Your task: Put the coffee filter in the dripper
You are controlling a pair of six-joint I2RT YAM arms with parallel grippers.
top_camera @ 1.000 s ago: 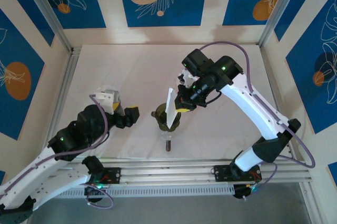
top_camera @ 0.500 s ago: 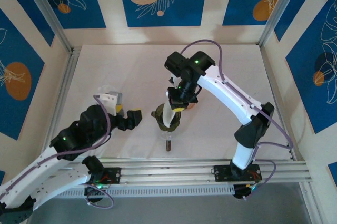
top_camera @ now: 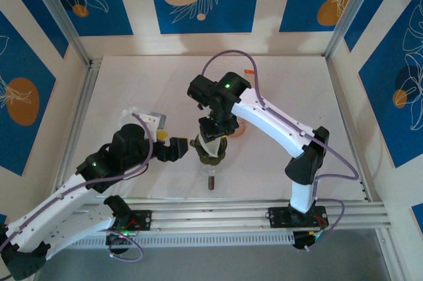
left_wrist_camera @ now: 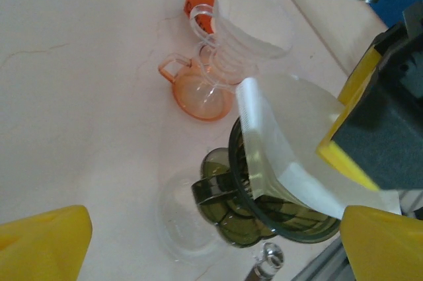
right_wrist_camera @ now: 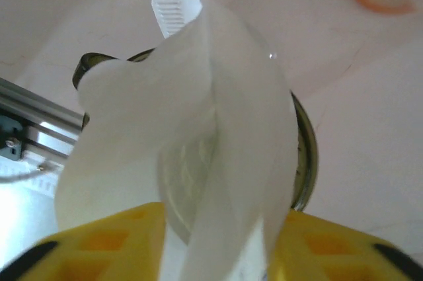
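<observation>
**White paper coffee filter [left_wrist_camera: 285, 137] set in the olive-green translucent dripper [top_camera: 211, 155], with the right gripper [top_camera: 215, 129] right above.**

The filter's lower part sits inside the dripper's rim. Its upper part leans out above the rim, half unfolded, with the crimped seam at the top. The right gripper's yellow fingers [right_wrist_camera: 112, 244] stand partway apart on either side of the filter's edge, but I cannot tell whether they pinch it. The left gripper [top_camera: 170, 144] is spread wide and holds nothing, just beside the dripper on its left and facing it. An orange plastic dripper [left_wrist_camera: 197, 94] and a clear ribbed dripper [left_wrist_camera: 246, 36] with its own paper filter stand on the white table [top_camera: 284, 82]. Both are near the green dripper, on the side away from the left gripper.
</observation>
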